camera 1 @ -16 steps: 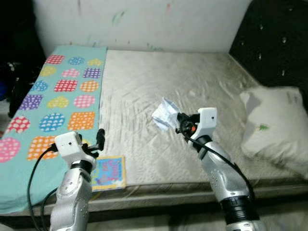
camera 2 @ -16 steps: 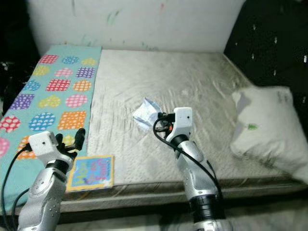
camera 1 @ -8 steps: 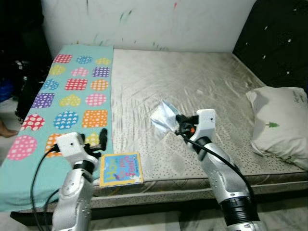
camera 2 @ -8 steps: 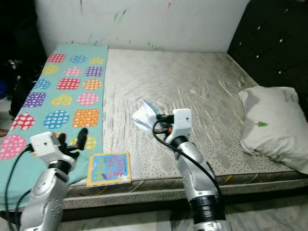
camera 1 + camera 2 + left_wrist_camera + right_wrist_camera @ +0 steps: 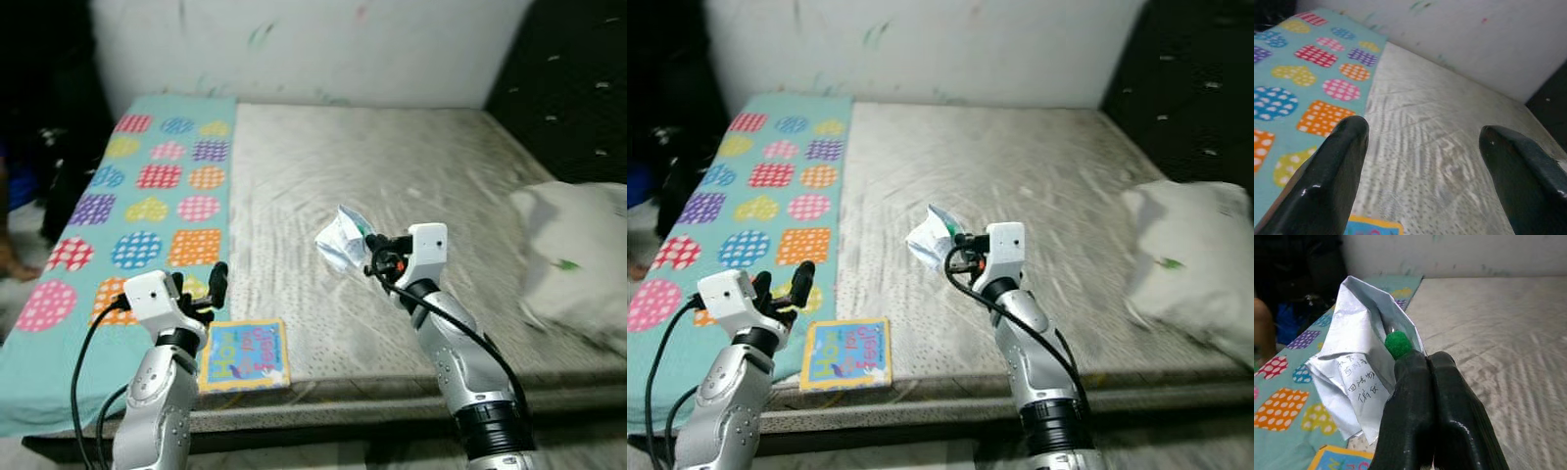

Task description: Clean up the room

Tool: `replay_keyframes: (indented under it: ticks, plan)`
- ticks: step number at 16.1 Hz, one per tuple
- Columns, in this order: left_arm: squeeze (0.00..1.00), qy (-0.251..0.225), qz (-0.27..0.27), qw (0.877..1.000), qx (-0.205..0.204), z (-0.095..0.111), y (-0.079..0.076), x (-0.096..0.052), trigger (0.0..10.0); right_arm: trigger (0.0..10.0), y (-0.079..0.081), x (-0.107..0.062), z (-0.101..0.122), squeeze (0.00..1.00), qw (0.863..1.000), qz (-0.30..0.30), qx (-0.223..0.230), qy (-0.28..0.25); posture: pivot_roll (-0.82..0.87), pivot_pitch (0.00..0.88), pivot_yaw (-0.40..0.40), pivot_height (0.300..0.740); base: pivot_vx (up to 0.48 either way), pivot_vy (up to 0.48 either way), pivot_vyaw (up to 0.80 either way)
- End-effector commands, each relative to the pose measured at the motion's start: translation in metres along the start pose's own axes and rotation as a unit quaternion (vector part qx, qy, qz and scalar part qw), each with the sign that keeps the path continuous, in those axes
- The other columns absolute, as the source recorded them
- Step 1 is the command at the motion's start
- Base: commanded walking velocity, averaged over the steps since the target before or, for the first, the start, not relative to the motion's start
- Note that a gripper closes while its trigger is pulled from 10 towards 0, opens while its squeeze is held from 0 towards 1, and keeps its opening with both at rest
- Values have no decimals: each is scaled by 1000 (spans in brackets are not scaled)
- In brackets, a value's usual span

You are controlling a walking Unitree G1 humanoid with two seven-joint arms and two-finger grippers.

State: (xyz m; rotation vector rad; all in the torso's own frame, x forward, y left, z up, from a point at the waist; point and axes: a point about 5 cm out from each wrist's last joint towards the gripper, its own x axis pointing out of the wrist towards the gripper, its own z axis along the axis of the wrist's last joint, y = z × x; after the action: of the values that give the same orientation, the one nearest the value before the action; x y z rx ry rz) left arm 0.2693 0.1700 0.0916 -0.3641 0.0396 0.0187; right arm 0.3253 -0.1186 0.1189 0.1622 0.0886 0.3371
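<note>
My right gripper point(image 5: 369, 258) is shut on a crumpled white paper point(image 5: 340, 240), held up over the middle of the grey mattress point(image 5: 411, 176). In the right wrist view the paper point(image 5: 1364, 377) shows handwriting and a small green ball point(image 5: 1398, 343) beside the black fingers point(image 5: 1420, 401). My left gripper point(image 5: 201, 290) is open and holds nothing, hovering by the bed's front left edge. Just below it a colourful children's book point(image 5: 243, 354) lies flat on the mattress edge. In the left wrist view its fingers point(image 5: 1334, 171) stand wide apart.
A teal mat with coloured patches point(image 5: 137, 211) covers the bed's left side. A white pillow point(image 5: 578, 259) lies at the right. A dark tufted headboard point(image 5: 578, 88) stands behind it. A person's leg point(image 5: 8, 259) shows at the far left by dark clutter.
The camera shifted as I moved; the bed sits differently in view. The paper stays in my right gripper, at about the same height. The left gripper stays open near the book.
</note>
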Motion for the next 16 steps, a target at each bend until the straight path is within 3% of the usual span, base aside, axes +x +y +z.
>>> replay_keyframes:
  ticks: [1, 4, 14, 16]
  plan:
    - [0, -2, -9, 1000, 1, 2, -3, 1, 10000, 10000, -2, 0, 1, 0, 1000, -2, -2, -1, -88, 4, -58, 740, 416, 0, 0]
    - [0, 4, -7, 1000, 5, 1, -3, 1, 10000, 10000, -2, 0, 1, 0, 1000, -2, -4, -2, -88, 0, -57, 740, 351, 0, 0]
    - [0, 10, 11, 1000, 5, -2, -1, 3, 10000, 10000, -3, 1, 1, 0, 1000, -1, -9, -3, -86, 0, -60, 740, 0, 0, 0]
    - [0, 11, 13, 1000, 3, -3, 0, 3, 10000, 10000, -2, 1, 0, 0, 1000, -1, -7, -1, -87, 0, -59, 740, 0, 467, 0]
